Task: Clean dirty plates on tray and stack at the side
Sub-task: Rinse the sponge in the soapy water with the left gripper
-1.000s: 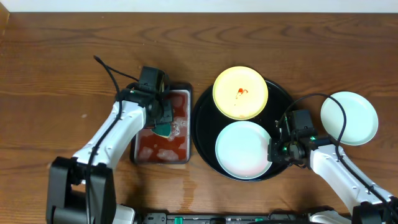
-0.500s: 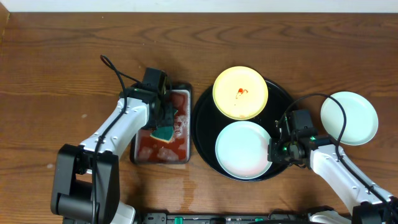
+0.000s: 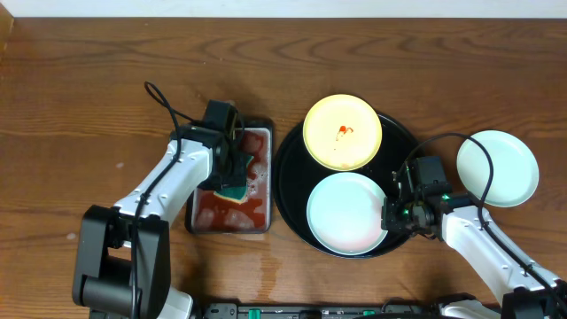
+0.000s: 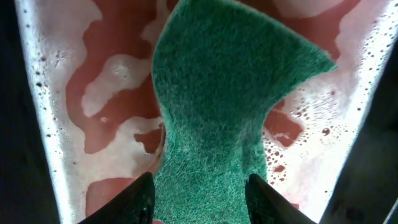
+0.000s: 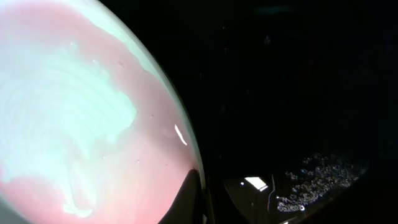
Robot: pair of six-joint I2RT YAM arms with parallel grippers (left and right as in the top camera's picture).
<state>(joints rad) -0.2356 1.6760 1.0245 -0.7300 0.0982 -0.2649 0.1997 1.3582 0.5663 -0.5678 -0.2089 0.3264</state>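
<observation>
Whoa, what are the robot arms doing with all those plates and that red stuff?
They are washing up. The left gripper hangs over the small metal tray of red, soapy water, with a green sponge between its fingers; whether it grips it I cannot tell. The right gripper is shut at the edge of the mint plate on the black tray. The yellow plate beside it has a red smear. Another mint plate lies off to the side on the table.
</observation>
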